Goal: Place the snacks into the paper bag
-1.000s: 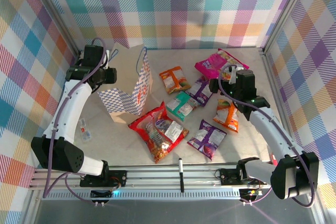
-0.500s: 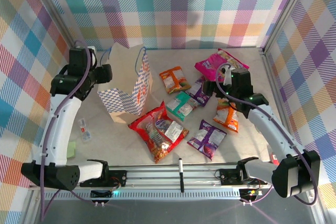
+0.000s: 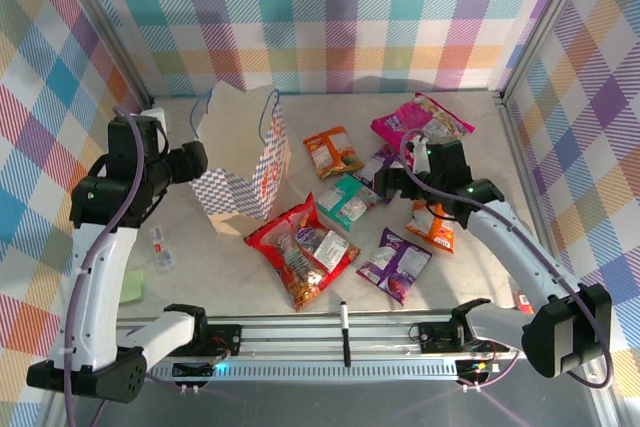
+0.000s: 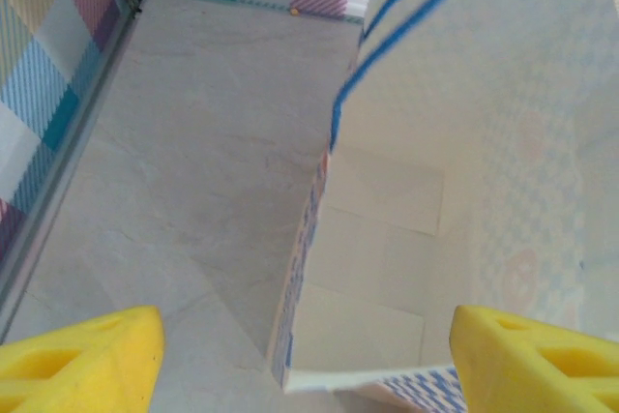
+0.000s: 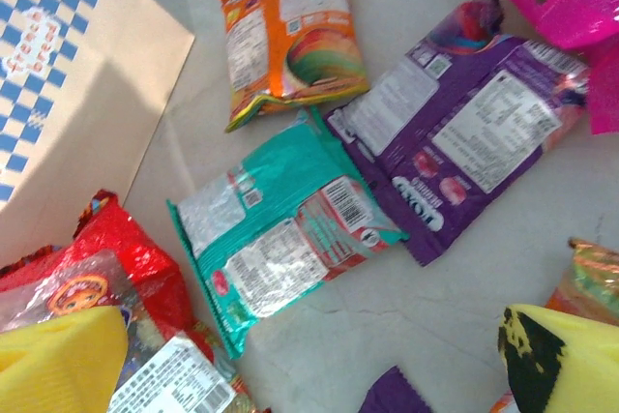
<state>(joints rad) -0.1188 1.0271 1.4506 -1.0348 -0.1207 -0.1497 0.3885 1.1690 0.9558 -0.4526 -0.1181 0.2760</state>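
L tool [image 4: 305, 331] backed off paper bag [image 3: 245, 187] — wide open, empty. R tool [image 5: 314, 340] shifted left over teal snack [image 5: 280, 239] — open too, prob. empty.

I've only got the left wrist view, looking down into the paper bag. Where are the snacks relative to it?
Observer: Spread on the table to the right of the paper bag; the big red packet lies nearest it.
Operator: And what's happening on the right side?
Observer: The right tool is open, holding nothing, over the teal packet and a purple packet.
Operator: Anything else lying around?
Observer: A black marker pen at the table's near edge.
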